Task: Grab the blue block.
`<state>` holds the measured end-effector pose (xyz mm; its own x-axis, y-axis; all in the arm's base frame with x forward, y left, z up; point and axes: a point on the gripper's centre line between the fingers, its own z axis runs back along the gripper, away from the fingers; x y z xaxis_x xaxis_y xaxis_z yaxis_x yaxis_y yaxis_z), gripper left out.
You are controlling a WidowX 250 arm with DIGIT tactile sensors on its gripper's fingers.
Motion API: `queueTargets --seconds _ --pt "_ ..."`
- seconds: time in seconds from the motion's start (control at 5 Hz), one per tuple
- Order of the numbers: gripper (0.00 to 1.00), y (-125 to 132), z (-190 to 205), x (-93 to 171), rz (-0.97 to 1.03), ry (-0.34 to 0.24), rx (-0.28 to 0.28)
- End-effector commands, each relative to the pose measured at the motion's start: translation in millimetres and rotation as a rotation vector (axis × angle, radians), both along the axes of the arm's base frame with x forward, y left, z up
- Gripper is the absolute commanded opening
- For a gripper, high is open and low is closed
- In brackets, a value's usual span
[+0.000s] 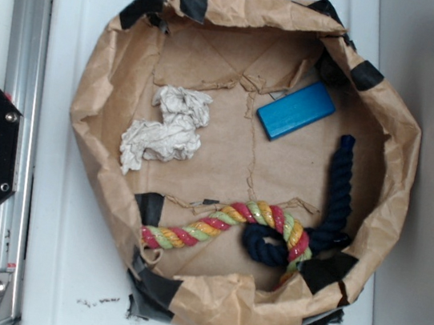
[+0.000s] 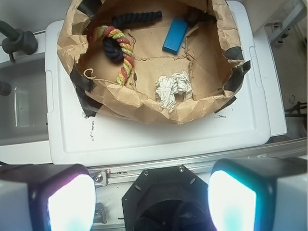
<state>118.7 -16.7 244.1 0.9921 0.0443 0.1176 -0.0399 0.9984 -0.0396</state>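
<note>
The blue block [image 1: 295, 110] lay flat on the brown paper floor of the paper bin [image 1: 213, 303], near the bin's far wall as my wrist camera saw it, tilted diagonally. Nothing touched it. The dark navy rope [image 1: 340, 188] ran just beside it along the same side, then looped through 1 multicolored rope [image 1: 224, 224] of red, yellow and green strands. The white rag [image 1: 166, 130] sat crumpled apart from the block, toward the wall nearest my base. Black tape patches [image 1: 193, 1] held the bin's rim together. The bin rested on a white lid [image 1: 64, 270].

My gripper [image 2: 149, 197] hung high above the black base plate [image 2: 163, 199], outside the bin, well apart from the block. My 2 fingers [image 2: 231, 199] stood wide apart, released, holding nothing.
</note>
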Motion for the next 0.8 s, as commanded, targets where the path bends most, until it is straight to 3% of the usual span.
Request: queueTargets --seconds 0.0,0.2,0.4,0.6 --pt "1.00 0 0 0 0.000 0.000 0.000" --pt "1.00 12 -49 50 0.025 0.067 -0.052" --pt "1.00 25 -89 101 0.219 -0.049 0.014" --pt "1.00 29 -128 149 0.300 -0.041 0.004"
